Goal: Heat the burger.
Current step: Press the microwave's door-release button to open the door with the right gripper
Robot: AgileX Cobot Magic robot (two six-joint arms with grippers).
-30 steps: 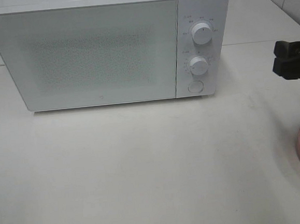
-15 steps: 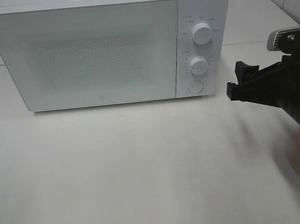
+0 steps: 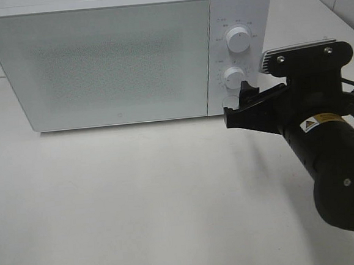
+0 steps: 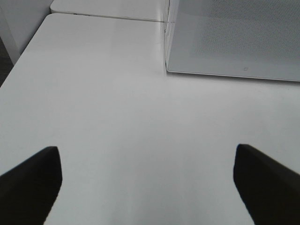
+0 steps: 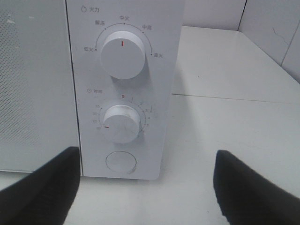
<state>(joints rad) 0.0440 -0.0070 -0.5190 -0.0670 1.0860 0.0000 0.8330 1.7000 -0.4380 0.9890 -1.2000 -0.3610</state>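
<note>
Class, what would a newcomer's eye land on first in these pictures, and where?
The big white microwave at the back of the table, its door shut. Next, the black right gripper, open, poised just before the round button under the microwave's two dials.

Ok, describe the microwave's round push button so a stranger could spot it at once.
Find the white microwave and the control panel on its right side. Below the upper knob and lower knob sits the round button. Unlike them, it is flat, with no markings around it.
</note>
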